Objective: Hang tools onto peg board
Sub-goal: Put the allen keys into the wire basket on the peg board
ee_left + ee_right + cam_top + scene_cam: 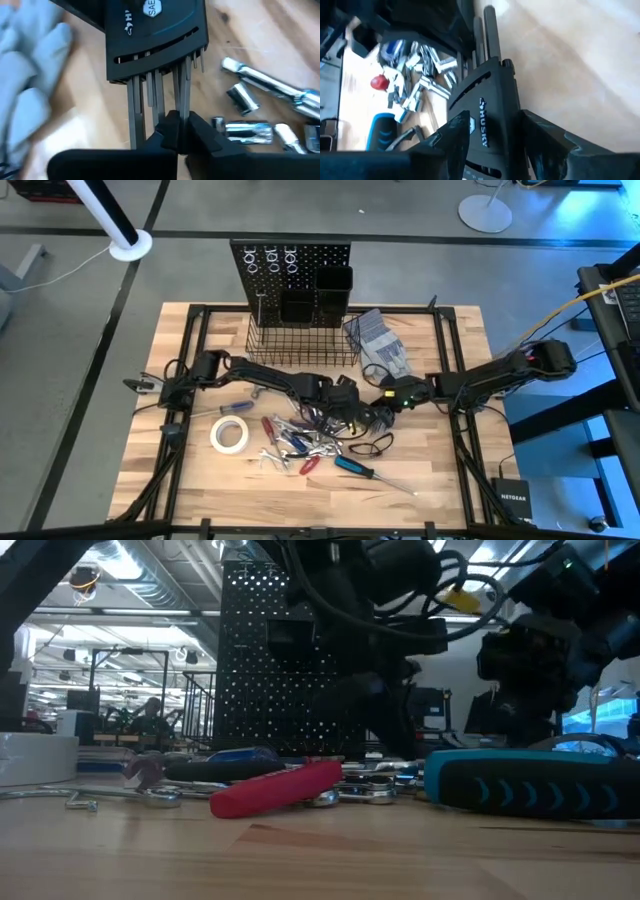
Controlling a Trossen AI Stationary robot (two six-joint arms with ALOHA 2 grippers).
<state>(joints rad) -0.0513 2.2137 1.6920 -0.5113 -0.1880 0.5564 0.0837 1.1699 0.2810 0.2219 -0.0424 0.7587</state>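
A black hex key set, marked SAE, its grey keys fanned from a slotted holder, sits at mid-table between both arms. The left gripper has its fingers clamped on one key; the right gripper grips the holder. Silver sockets, grey gloves and a white tape roll lie nearby, before the peg board.

We see the peg board upright at 12 o'clock on the table, black and perforated, with silver hooks, box bins and a wire basket at its base. The tools lie heaped near centre: silver wrenches, red and blue screwdrivers. A white tape roll sits at 9 o'clock of the heap. A black hex key holder is held up between both grippers.
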